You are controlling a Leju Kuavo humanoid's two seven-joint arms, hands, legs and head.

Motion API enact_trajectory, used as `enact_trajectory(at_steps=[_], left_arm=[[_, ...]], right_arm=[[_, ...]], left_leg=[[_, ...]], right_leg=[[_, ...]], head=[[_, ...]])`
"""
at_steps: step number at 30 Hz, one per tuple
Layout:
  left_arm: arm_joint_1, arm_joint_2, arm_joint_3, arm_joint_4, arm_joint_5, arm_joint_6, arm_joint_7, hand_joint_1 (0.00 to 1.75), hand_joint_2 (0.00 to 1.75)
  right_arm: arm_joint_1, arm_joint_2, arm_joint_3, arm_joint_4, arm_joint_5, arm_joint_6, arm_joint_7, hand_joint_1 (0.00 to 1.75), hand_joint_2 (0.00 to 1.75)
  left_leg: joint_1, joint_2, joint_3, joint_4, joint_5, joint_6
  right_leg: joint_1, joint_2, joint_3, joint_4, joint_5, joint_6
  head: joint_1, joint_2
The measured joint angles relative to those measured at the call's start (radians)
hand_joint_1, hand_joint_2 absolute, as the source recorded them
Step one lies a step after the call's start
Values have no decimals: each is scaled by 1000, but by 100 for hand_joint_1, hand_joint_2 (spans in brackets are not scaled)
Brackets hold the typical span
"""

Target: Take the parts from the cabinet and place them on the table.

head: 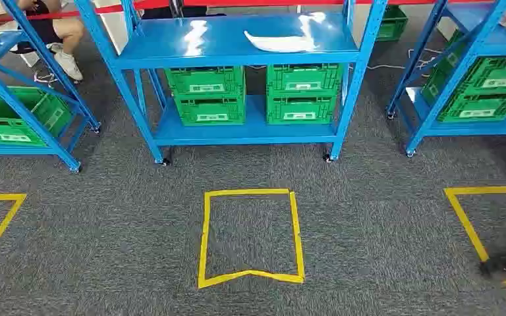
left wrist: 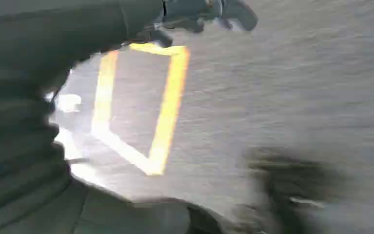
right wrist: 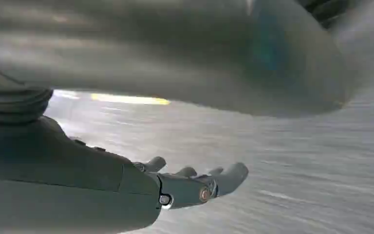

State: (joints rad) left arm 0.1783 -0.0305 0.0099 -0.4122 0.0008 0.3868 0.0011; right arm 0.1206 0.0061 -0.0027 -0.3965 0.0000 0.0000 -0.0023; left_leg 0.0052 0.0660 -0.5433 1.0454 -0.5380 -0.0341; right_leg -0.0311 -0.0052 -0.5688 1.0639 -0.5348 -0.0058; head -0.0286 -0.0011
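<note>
Parts: white piece [head: 282, 43] lies on cabinet [head: 237, 49] top shelf, far side. Near: right hand [right wrist: 195, 183] over grey carpet, fingers [right wrist: 231, 175] apart, holding nothing. Left hand [left wrist: 209, 12] blurred, can't tell. Yellow tape square [head: 250, 237] mid-floor; green crates [head: 253, 92] on the lower shelf.

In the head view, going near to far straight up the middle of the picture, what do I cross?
Yellow tape square on the carpet → blue rack's bottom shelf → green crates stacked on it → upper shelf → white part lying there.
</note>
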Motion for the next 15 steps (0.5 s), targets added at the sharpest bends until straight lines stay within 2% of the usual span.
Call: enact_trajectory(at_steps=[1, 2, 4, 5, 6, 7, 9, 10, 11, 14, 15], left_arm=[[32, -1, 0, 47, 0, 0, 0, 0, 175], [59, 0, 0, 82, 0, 0, 0, 0, 175], [108, 3, 0, 150, 0, 0, 0, 0, 175], [130, 3, 0, 175, 0, 0, 1, 0, 175], [140, 3, 0, 187, 0, 0, 2, 0, 175], [140, 3, 0, 189, 0, 0, 1, 0, 175], [110, 3, 0, 170, 0, 0, -2, 0, 175], [84, 3, 0, 149, 0, 0, -2, 0, 175], [57, 2, 0, 126, 0, 0, -3, 0, 175], [-19, 0, 0, 42, -1, 0, -5, 0, 175], [-50, 0, 0, 8, -1, 0, -5, 0, 175]], right_arm=[[-32, 0, 0, -45, 0, 0, 0, 0, 0], [-56, 0, 0, -82, 0, 0, 0, 0, 0], [-96, 0, 0, -141, 0, 0, -1, 0, 0], [-109, 0, 0, -165, 0, 0, -1, 0, 0], [-112, 0, 0, -176, 0, 0, -1, 0, 0], [-111, -1, -1, -178, 0, 0, -1, 0, 0], [-89, -1, -1, -165, 0, 0, 3, 0, 0], [-67, 0, -1, -147, 0, 0, 3, 0, 0], [-42, 0, -1, -124, 0, 0, 5, 0, 175], [37, 2, -1, -41, 0, 0, 6, 0, 175], [65, 3, -1, -12, 0, 0, 5, 0, 175]], left_leg=[[2, -32, -11, 32, -35, -8], [3, -48, -39, 93, -82, -12], [3, -57, -106, 242, -155, -14], [2, -59, -126, 285, -161, -11], [2, -61, -123, 278, -144, -7], [1, -63, -102, 227, -106, -1], [-1, -67, -18, 49, -17, 13], [-4, -74, 3, 1, -5, 12], [-12, -70, 13, -10, 3, 17], [-15, -70, 7, -11, 9, 29], [-5, -69, 12, -28, 21, 40]], right_leg=[[0, 7, -1, 0, 2, -4], [0, 13, -4, 0, 5, -8], [4, 34, -11, 1, 8, -13], [7, 47, -13, 1, 9, -14], [8, 53, -12, 1, 9, -14], [9, 58, -11, 1, 9, -13], [10, 57, -6, 0, 8, -12], [9, 53, -5, -3, 8, -10], [12, 51, -4, -6, 6, -1], [9, 49, 1, -21, 17, 19], [11, 45, 3, -17, 14, 23]], head=[[-1, 0], [0, 0], [-1, 0], [-1, 0], [-1, 0], [-1, 0], [0, 0], [0, 0], [-1, 0], [-2, 0], [-2, 0]])
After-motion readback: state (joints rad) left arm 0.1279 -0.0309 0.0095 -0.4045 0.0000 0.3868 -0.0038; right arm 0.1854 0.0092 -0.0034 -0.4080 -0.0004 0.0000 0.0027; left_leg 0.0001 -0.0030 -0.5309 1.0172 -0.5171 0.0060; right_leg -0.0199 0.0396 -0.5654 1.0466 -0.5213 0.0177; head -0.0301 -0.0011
